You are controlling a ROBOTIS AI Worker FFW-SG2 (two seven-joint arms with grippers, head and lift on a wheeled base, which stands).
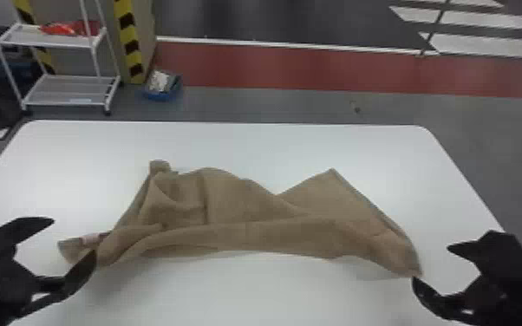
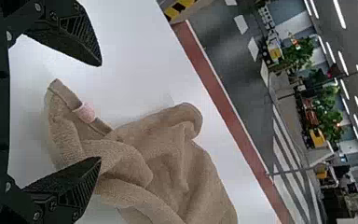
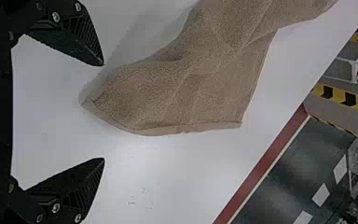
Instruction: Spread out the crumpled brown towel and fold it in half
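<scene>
Head view shows the towel (image 1: pixel 247 208) crumpled on the table (image 1: pixel 273 145) — spreading seems the step in hand. Left gripper (image 1: pixel 74 237) and right gripper (image 1: pixel 431 263) have fingers wide apart, empty; next, each probably must pinch its nearby end — then pull outward.

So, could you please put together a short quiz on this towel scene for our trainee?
1. Multiple choice: the pink tag on the brown towel lies toward (a) the robot's left or (b) the robot's right?
2. True or false: the towel is spread flat and folded neatly in half.
3. Fill in the blank: the jaws of the left gripper and the right gripper stand ____.

Key: 1. a; 2. false, it lies rumpled; 3. open
</scene>
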